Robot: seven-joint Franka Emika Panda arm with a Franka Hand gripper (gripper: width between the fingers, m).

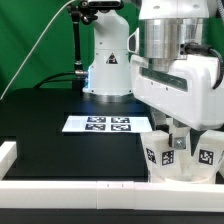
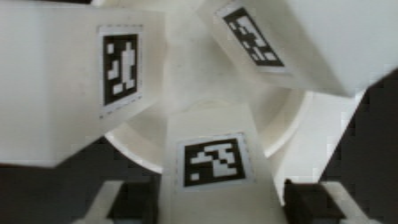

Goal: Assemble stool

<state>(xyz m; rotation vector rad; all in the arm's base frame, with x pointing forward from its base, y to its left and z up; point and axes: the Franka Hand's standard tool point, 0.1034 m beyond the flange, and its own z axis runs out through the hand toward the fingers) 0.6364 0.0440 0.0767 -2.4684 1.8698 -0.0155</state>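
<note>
The white stool stands upside down by the front rail at the exterior view's right. Its round seat (image 2: 169,125) lies underneath, with three blocky tagged legs standing up from it. Two legs (image 1: 156,152) (image 1: 208,153) show on either side of my gripper (image 1: 181,140). In the wrist view, two legs (image 2: 111,75) (image 2: 267,40) rise at the far side of the seat. The third leg (image 2: 217,165) sits between my fingers (image 2: 125,203). My gripper (image 2: 221,207) comes straight down over the stool, and its pads lie against both sides of this leg.
The marker board (image 1: 97,124) lies flat on the black table behind the stool. A long white border rail (image 1: 70,190) runs along the front edge and another (image 1: 8,152) stands at the exterior view's left. The arm's white base (image 1: 107,60) is at the back.
</note>
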